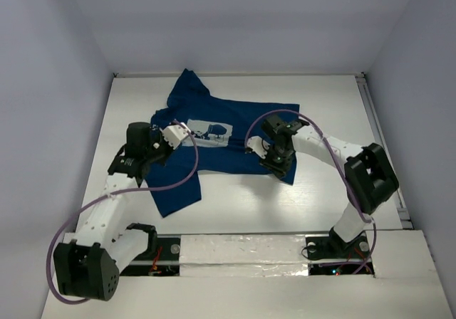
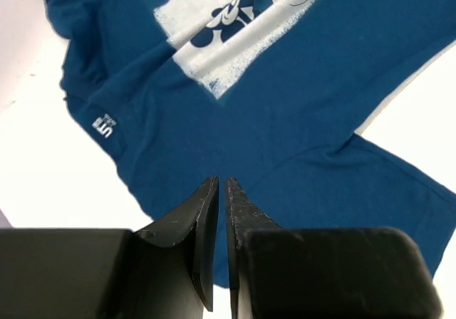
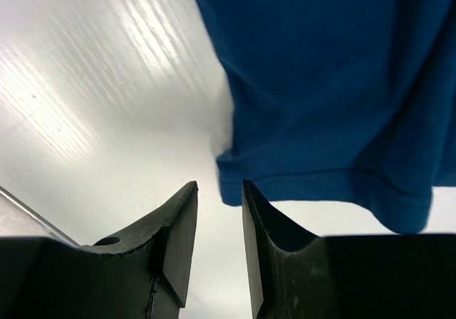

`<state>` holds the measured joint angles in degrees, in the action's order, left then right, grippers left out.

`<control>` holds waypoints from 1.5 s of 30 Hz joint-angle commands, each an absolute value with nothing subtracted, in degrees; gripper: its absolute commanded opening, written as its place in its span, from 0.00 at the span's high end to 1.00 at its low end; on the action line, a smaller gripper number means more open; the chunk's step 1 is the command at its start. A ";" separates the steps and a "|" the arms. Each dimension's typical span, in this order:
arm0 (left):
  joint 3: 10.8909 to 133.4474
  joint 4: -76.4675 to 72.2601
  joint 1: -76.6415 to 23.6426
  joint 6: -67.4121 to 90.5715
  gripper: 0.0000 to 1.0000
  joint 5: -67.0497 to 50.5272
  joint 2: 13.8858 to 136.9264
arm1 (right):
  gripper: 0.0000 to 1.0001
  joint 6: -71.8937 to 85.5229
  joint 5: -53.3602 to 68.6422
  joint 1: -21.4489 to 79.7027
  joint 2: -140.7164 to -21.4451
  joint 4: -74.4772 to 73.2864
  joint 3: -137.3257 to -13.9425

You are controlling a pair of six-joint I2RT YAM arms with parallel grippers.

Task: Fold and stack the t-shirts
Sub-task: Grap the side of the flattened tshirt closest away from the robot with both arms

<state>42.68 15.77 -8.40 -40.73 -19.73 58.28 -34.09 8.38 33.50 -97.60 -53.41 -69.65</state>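
Note:
One navy t-shirt lies spread and rumpled on the white table, its white chest print facing up. My left gripper hovers over the shirt's left side. In the left wrist view its fingers are shut with only a thin slit between them and hold nothing; the t-shirt and its print lie below and ahead. My right gripper is at the shirt's lower right corner. Seen from the right wrist, it is open over bare table, the t-shirt's hem corner just past its tips.
Grey walls close in the table on the left, back and right. A purple cable loops from the left arm over the shirt's lower flap. A taped strip runs along the near edge between the arm bases.

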 commanded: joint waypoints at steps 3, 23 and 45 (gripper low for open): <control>40.35 16.43 -8.44 -40.61 0.93 -18.90 52.30 | 0.63 -30.68 6.95 36.04 -98.79 -50.10 -69.43; 36.56 16.00 -8.44 -40.43 0.94 -18.28 50.71 | 0.57 -26.72 0.26 36.56 -103.98 -46.23 -70.22; 34.63 37.69 -8.44 -60.28 0.89 -31.11 49.57 | 1.00 -27.16 -1.93 36.56 -106.96 -47.11 -70.14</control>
